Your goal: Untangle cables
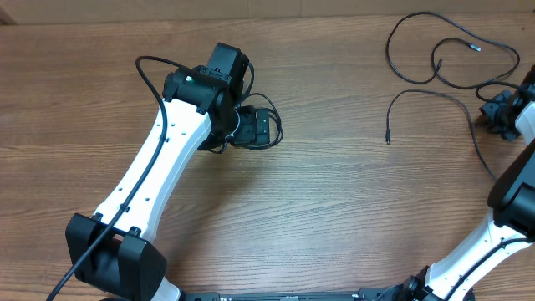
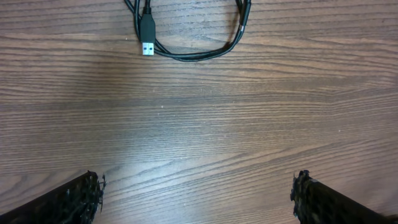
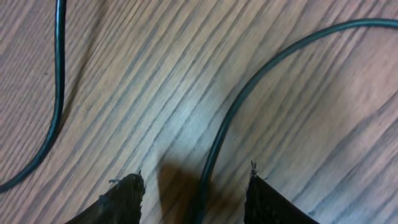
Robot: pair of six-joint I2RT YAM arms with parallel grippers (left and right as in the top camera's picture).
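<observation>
The left gripper (image 2: 196, 190) hovers fully spread, holding nothing, with a looped cable (image 2: 193, 55) and its USB plug (image 2: 147, 38) on the table (image 2: 199, 124) at its 12 o'clock. The right gripper (image 3: 196, 193), at the table's 3 o'clock, stands half-spread astride a long cable (image 3: 217, 146) (no pinch yet). Judged step: acquiring that strand; next, close on it and draw it clear.

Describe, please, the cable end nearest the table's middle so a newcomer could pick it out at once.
On the wooden table, look to the far right corner, where thin black cables sprawl. One cable arches left and drops toward the near edge, ending in a small plug. It lies alone on bare wood; the other visible plug tip sits farther back among the loops.
</observation>
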